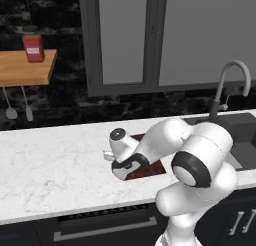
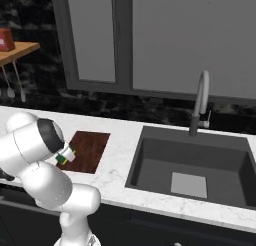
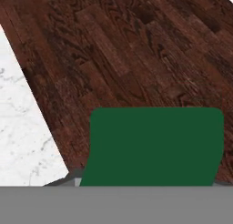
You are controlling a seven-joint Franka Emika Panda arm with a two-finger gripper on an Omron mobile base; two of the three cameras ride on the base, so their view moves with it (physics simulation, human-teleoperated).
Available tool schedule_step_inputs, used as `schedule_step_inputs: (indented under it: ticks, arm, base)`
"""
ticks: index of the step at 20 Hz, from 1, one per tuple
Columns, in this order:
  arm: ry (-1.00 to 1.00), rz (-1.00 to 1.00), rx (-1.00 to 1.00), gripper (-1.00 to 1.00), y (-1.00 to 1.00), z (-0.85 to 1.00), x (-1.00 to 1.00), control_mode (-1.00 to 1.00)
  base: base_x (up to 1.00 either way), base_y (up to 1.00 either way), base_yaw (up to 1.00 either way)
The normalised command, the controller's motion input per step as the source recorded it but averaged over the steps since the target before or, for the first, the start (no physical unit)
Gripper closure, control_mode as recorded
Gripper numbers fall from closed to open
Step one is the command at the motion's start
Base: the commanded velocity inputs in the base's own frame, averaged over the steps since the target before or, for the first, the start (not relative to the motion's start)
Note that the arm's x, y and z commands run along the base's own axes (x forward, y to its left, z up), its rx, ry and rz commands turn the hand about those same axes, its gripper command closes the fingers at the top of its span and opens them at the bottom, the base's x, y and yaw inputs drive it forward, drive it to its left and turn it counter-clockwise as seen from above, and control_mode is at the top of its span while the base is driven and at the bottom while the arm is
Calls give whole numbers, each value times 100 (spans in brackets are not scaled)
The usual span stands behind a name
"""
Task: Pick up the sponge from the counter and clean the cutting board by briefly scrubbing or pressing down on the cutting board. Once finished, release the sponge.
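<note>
A long white marble counter (image 1: 50, 175) with faint grey veins runs across the scene above dark cabinets, backed by a black stone wall and a large grey-framed window (image 2: 150, 40). A dark sink (image 2: 192, 165) is set into the counter's right part, with a curved grey faucet (image 2: 200, 105) rising behind it. On the wall to the left an orange-brown wooden shelf (image 1: 25, 67) carries a red box (image 1: 33, 48), and two utensils (image 1: 17, 107) hang beneath it.

The white robot arm bends low over the counter just left of the sink. Under it lies the cutting board (image 2: 90, 150), a flat rectangle of dark reddish-brown wood resting on the marble; the arm covers much of it in the left base view.

The gripper (image 2: 65, 156) points down at the near part of the board. In the right base view the sponge (image 2: 63, 159), dark green over yellow, sits at the gripper's tip above the board. In the hand view its green face (image 3: 154, 145) lies right in front of the camera with wood grain behind it. The fingers appear clamped on the sponge. Whether the sponge touches the board cannot be told.
</note>
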Motion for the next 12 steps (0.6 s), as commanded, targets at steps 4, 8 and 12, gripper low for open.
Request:
schedule_step_inputs:
  ticks: [4,8,12]
  arm:
    - [0,3,-1,100,30,-69,-87,-100]
    - [3,1,-7,100,-11,-47,-27,-100]
    - [7,0,0,100,-48,-5,0,-100]
  base:
    - [0,0,0]
    - [0,0,0]
    - [0,0,0]
